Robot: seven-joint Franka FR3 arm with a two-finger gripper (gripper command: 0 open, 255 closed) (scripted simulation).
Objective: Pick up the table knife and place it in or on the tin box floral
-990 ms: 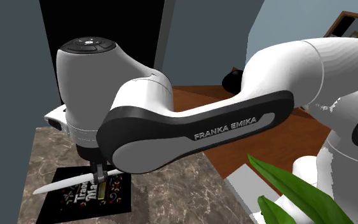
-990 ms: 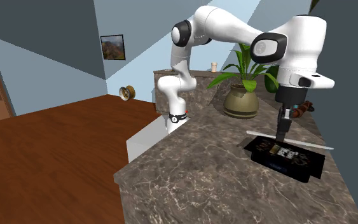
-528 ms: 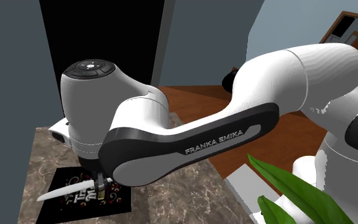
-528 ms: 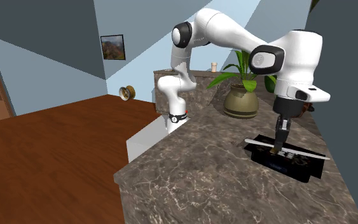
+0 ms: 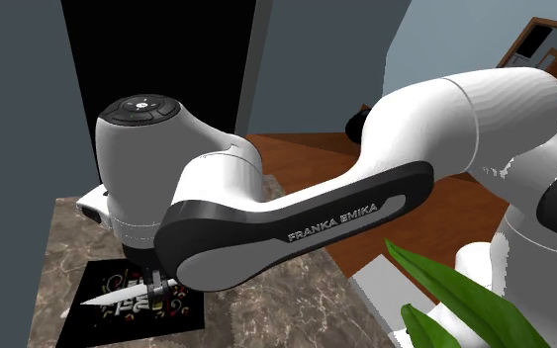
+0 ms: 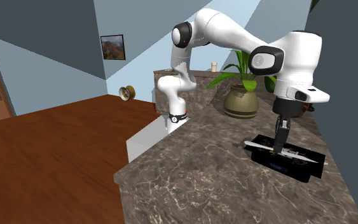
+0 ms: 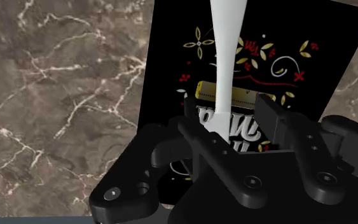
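The brown marble countertop [image 6: 190,175] fills the lower half of the second exterior view. The white arm [image 6: 234,35] arches across the upper middle of that view and comes down at the right. A potted plant [image 6: 241,95] stands behind it at right of centre. Toward the lower right lies the tin box [image 6: 301,170], flat and black, with a floral pattern on its lid. The pale table knife [image 6: 257,146] stretches across the top of the box, its handle end reaching past the box's left edge. I cannot tell whether it rests on the lid. The gripper [image 6: 276,149] points straight down over the knife's middle. In the wrist view the fingers [image 7: 199,130] stand apart with the knife [image 7: 227,51] between them, close against one finger and clear of the other, so it is released.
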